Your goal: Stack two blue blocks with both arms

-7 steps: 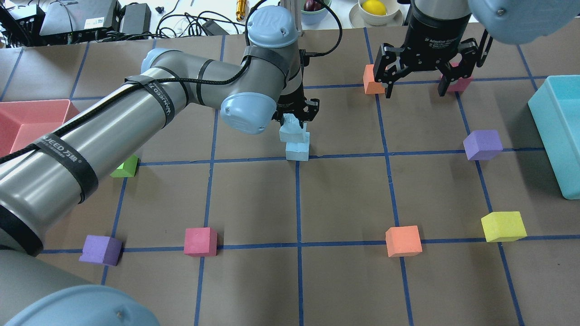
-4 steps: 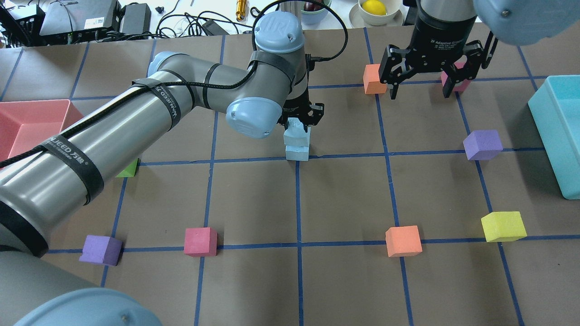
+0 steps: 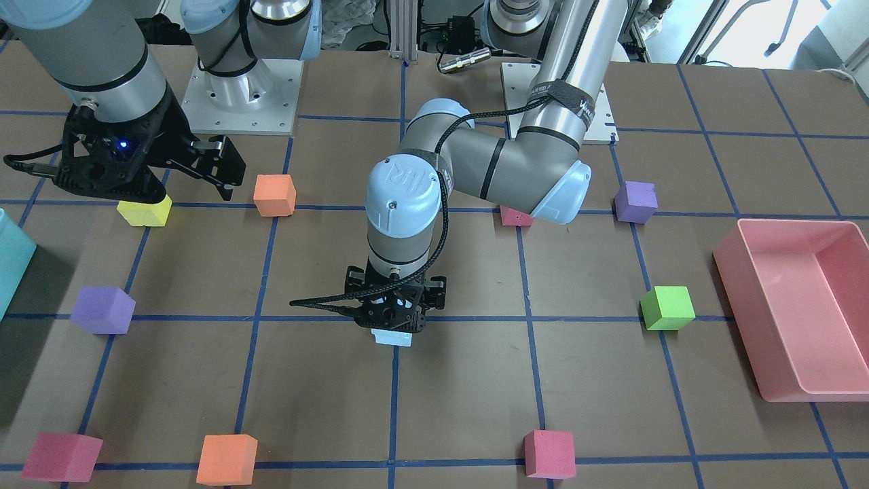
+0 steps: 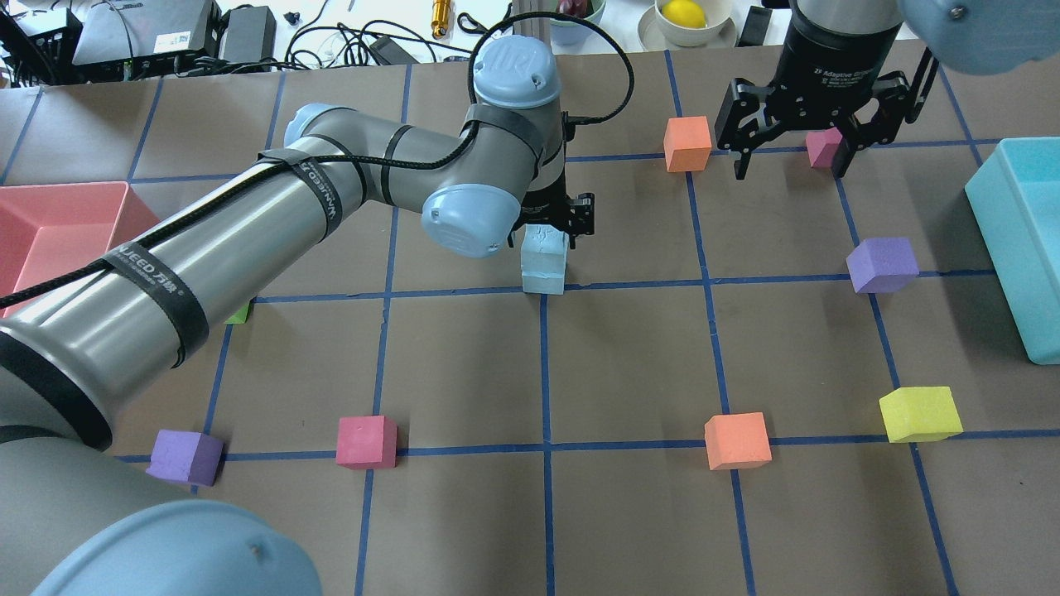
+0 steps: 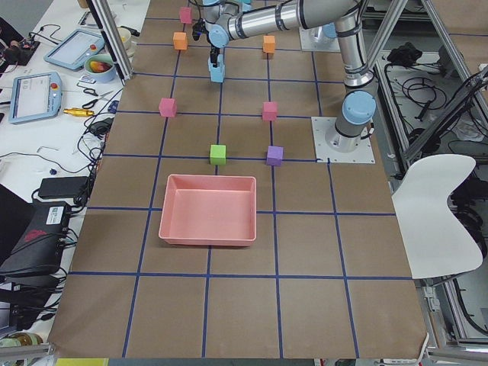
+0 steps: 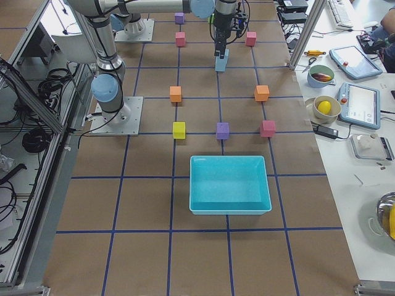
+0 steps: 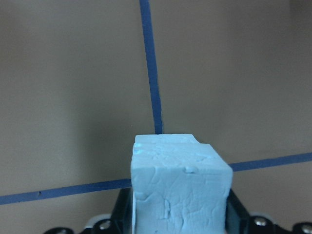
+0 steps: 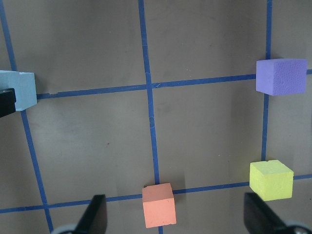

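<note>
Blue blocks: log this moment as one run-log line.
left gripper: opening around upper blue block | upper block: on lower blue block | right gripper: open, empty | release: under way

A pale blue block (image 7: 180, 195) sits between the opening black jaws, its faces creased and dented. Beyond the jaws, blue tape lines (image 7: 152, 73) cross on the brown table (image 7: 73, 73).

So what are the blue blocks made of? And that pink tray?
The blue blocks are probably soft foam: they look matte, and the top block shows dents and cracks on its face. The pink tray is likely hard plastic, with smooth, thin walls and an even colour. That's only a guess from looks.
</note>
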`<state>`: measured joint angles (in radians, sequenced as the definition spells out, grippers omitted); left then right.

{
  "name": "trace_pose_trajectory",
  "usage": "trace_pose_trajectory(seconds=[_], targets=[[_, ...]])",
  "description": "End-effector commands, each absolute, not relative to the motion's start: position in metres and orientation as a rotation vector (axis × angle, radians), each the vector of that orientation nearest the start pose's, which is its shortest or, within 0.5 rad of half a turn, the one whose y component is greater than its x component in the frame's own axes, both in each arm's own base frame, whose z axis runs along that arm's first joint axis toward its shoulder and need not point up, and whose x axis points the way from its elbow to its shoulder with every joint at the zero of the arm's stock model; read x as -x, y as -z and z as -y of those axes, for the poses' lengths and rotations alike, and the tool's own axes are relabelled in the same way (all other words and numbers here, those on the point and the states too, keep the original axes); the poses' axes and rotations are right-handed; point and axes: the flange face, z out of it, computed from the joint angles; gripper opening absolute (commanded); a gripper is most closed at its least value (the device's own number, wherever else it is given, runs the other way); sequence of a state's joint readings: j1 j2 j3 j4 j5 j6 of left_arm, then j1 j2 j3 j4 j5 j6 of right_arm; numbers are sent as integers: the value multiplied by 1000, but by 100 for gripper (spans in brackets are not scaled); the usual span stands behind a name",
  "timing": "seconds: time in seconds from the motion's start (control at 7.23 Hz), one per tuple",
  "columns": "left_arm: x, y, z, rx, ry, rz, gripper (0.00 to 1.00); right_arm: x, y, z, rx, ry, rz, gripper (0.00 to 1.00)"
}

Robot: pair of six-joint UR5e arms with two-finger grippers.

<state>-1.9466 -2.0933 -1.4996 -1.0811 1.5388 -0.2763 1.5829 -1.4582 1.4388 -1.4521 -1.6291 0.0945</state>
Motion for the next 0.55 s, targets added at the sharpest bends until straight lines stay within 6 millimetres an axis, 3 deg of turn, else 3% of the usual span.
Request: trace_pose_trajectory(seconds=[0.0, 0.28, 0.41], targets=[[365, -307, 572, -162, 140, -3181, 100, -135, -481, 516, -130, -164, -3196, 100], [288, -387, 588, -27, 177, -3187, 100, -133, -473, 508, -133, -140, -3194, 100], [241, -423, 580, -128, 140, -3161, 100, -133, -473, 508, -126, -135, -3194, 100]])
